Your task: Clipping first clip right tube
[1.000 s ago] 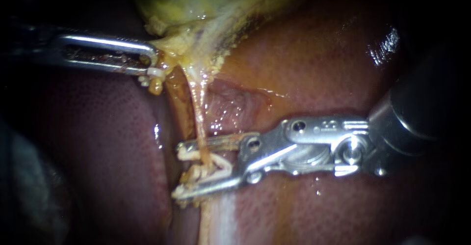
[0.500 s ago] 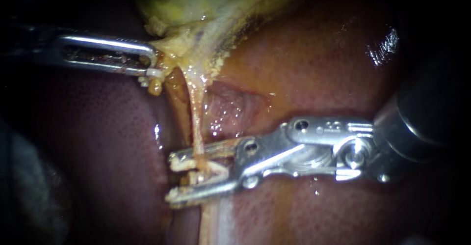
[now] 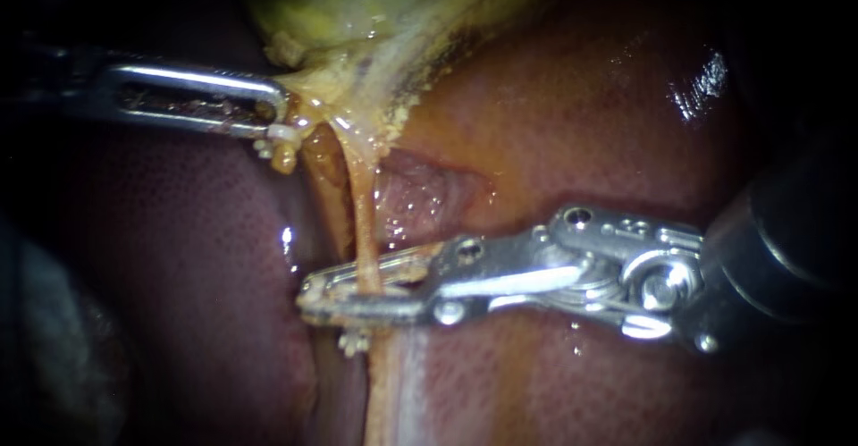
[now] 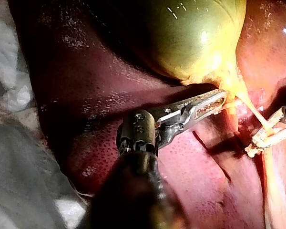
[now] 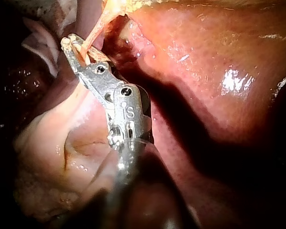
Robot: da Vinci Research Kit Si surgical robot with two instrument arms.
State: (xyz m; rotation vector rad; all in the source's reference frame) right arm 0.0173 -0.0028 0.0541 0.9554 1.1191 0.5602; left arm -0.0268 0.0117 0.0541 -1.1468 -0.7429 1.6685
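Note:
A thin pale orange tube (image 3: 362, 223) runs down from the yellow-green gallbladder (image 3: 357, 17) over the liver (image 3: 554, 124). My right instrument (image 3: 315, 296) comes in from the right, and its jaws lie together across the tube, squeezing a white clip (image 3: 353, 342) whose ends peek out below. In the right wrist view the same jaws (image 5: 72, 46) pinch the tube (image 5: 98, 27). My left instrument (image 3: 273, 113) is shut on the gallbladder's neck and holds it out to the left. The left wrist view shows that hold (image 4: 218, 98) under the gallbladder (image 4: 195, 38).
A darker orange band of tissue (image 3: 323, 187) runs beside the tube on its left. Dark red liver (image 3: 197, 258) lies left of it, and a pale stripe (image 3: 402, 392) continues below the jaws. White cloth (image 4: 19, 157) lies beyond the liver in the left wrist view.
My right instrument's jaws, standing open around the tube with the clip between them, have shut on it. Its wrist and shaft slid slightly right. The left instrument has not moved.

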